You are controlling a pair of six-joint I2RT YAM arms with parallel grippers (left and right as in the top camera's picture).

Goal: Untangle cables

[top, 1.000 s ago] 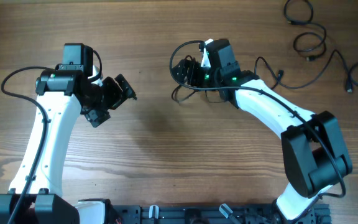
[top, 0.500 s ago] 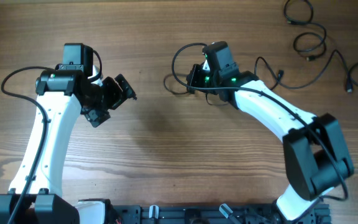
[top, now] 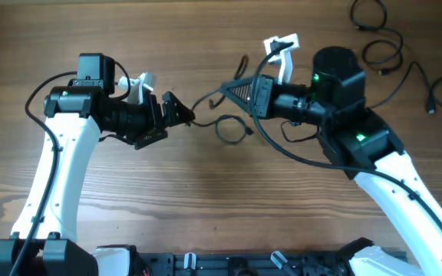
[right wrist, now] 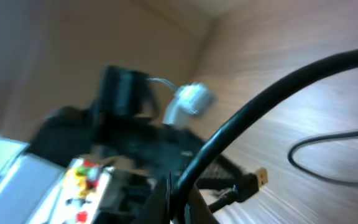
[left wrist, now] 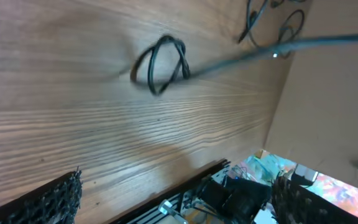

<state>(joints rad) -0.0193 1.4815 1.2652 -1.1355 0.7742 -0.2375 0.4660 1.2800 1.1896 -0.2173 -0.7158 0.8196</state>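
right gripper [top: 235,89] clamped on cable [right wrist: 278,87], just lifted — tangle now one loop [left wrist: 183,65]; left gripper [top: 179,116] moved in left of loop, jaws wide, empty

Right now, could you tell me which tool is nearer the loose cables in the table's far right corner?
Right. The right tool is left of those loose cables, near the middle; the left tool lies even farther left, beyond it.
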